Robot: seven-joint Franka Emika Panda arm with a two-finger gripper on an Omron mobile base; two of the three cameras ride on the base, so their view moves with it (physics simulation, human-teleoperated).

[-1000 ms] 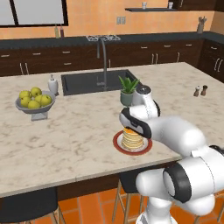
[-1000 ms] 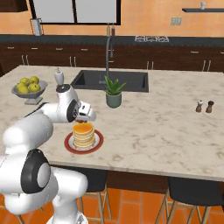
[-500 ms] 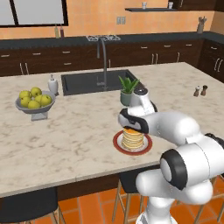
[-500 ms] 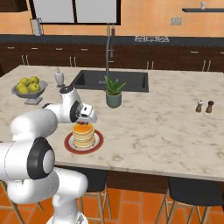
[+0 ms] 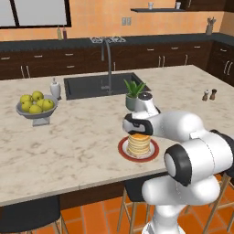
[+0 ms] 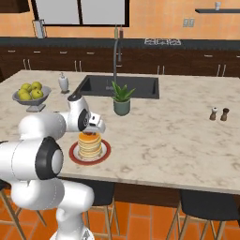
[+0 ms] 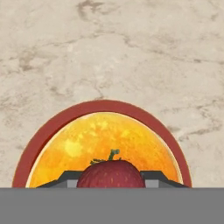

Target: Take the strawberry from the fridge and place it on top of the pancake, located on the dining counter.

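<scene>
My dark fingers flank a deep red strawberry with a green stem, over a golden-orange mottled pancake, a red-rimmed plate and the beige marbled counter.

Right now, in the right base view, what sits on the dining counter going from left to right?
Bowl of yellow fruit → white soap dispenser → pancake stack on its red plate → potted plant → salt and pepper shakers.

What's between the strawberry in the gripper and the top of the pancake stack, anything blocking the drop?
Nothing visible. The strawberry sits between the gripper fingertips directly over the pancake, whose bare golden top lies on the red plate.
</scene>
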